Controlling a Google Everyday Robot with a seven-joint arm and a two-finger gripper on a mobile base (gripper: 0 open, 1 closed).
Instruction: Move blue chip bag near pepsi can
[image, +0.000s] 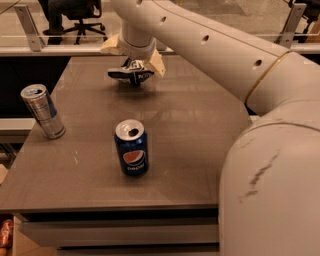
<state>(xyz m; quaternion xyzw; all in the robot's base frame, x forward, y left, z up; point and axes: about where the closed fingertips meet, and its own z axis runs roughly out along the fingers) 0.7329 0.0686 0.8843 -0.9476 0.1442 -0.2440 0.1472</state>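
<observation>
The blue chip bag (129, 75), crumpled dark blue foil with white lettering, is at the far middle of the table. My gripper (134, 66) is right over it, coming down from the long white arm, and is still wide open at the bag's top. The bag rests on the tabletop. The pepsi can (132, 148), short and dark blue with the round logo, stands upright near the table's front middle, well apart from the bag.
A taller slim silver-blue can (42, 111) stands at the table's left edge (30, 150). My white arm and body (270, 165) fill the right side. An office chair (75, 15) and a railing lie behind the table.
</observation>
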